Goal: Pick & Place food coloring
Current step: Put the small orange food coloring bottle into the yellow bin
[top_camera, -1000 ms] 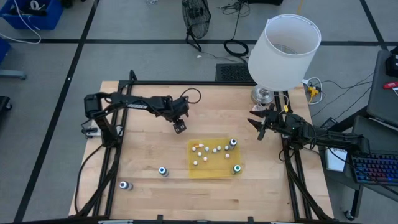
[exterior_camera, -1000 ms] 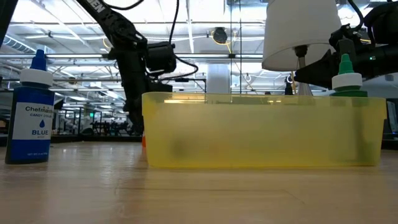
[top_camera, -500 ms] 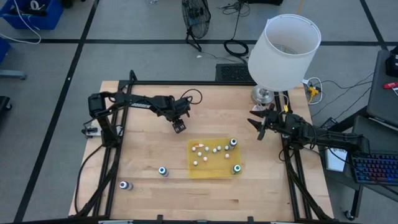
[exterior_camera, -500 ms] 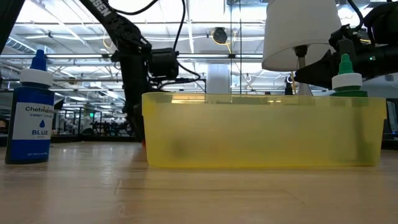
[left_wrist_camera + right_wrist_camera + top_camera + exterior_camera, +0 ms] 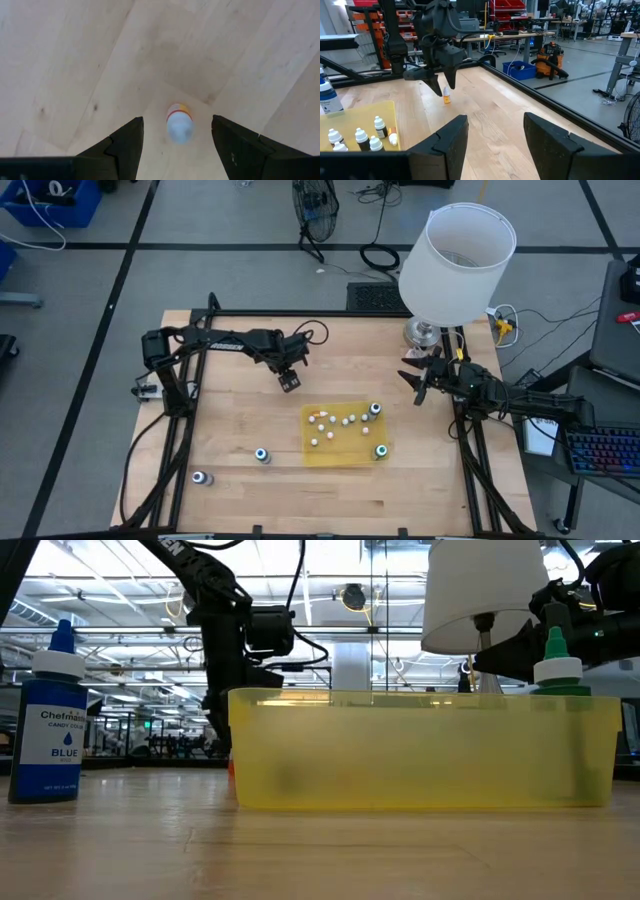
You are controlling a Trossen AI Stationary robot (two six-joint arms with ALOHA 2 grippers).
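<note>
Food coloring bottle [image 5: 52, 715] label reads "Chefmaster… BLUE".

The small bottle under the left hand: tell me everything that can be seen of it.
The small bottle is a tiny dropper type with a whitish cap end and an orange body. It stands upright on the bare wooden table, away from the yellow tray. The left hand hangs open above it, fingers on either side, nothing touching it. From the right wrist view it shows beneath that hand.
</note>
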